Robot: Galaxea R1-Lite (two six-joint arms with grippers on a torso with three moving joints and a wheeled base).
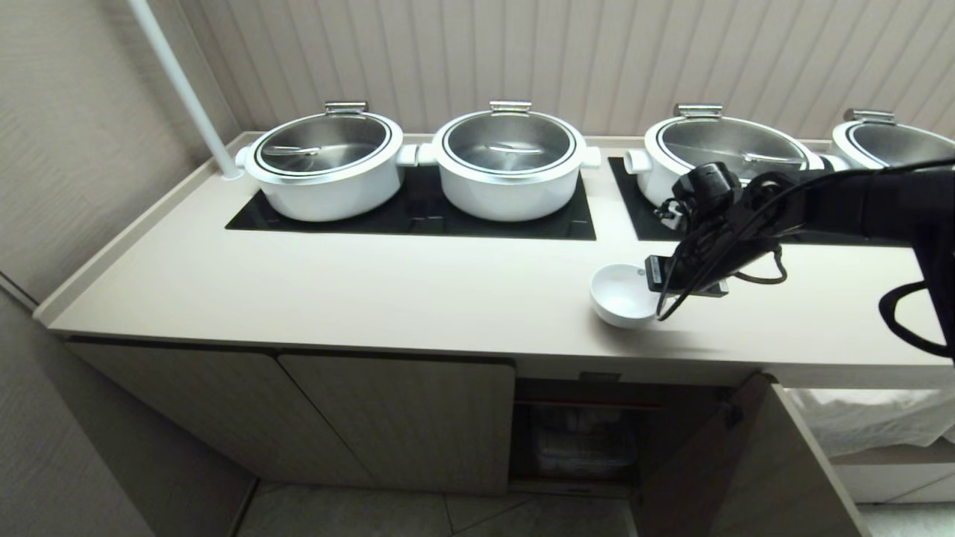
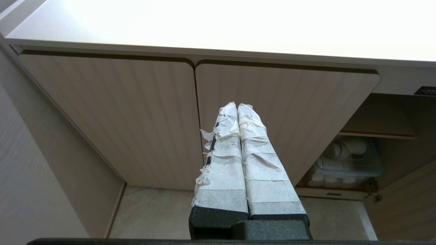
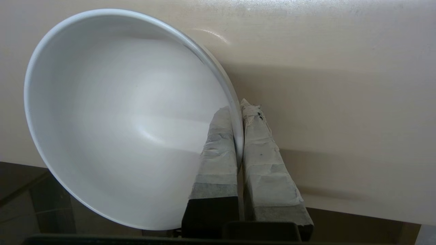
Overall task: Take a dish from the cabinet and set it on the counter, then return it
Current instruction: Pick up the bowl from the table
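Because the right end effector point(image 3: 238, 136) is clenched on the rim of the small white round ceramic bowl point(image 3: 119, 119), with one tape-wrapped finger point(image 3: 218, 153) inside the wall and the other outside, the bowl is carried by a pinch on its edge rather than from beneath. This grip suits a thin rim that the narrow fingers can straddle. In the head view the bowl point(image 1: 621, 294) is at the front part of the long smooth beige counter point(image 1: 373, 291), tilted toward the front edge; whether its foot touches the counter cannot be told. The tilt probably follows from the one-sided hold.

Relative to the bowl, the black glass hob panel point(image 1: 418, 212) with two large white pots with steel lids point(image 1: 324, 168) lies behind and to the robot's left, leaving bare counter for the set-down. Below the bowl, the low beige cabinet point(image 1: 582, 440) stands with its door point(image 1: 739, 462) swung open, presumably kept so for the return.

The left end effector point(image 2: 238, 112) is parked low, facing the closed cabinet doors point(image 2: 136, 119), its fingers pressed together and empty.
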